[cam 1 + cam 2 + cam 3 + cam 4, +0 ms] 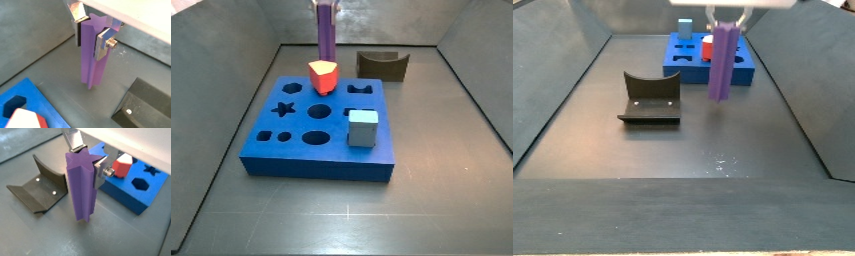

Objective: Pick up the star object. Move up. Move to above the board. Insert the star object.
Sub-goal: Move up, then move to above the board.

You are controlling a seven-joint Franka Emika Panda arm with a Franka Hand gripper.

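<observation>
The gripper (85, 159) grips the star object (82, 185) by its top, the post hanging upright off the floor near the back of the enclosure, just beyond the board's (305, 160) far edge, so its star hole (286, 107) lies toward the front.

Dark grey floor (673, 150) between sloping grey walls (225, 90), evenly lit.

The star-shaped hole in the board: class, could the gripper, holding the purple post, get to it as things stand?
Probably yes: the gripper holds the star object clear of the floor, and nothing covers the star hole in the board.
</observation>
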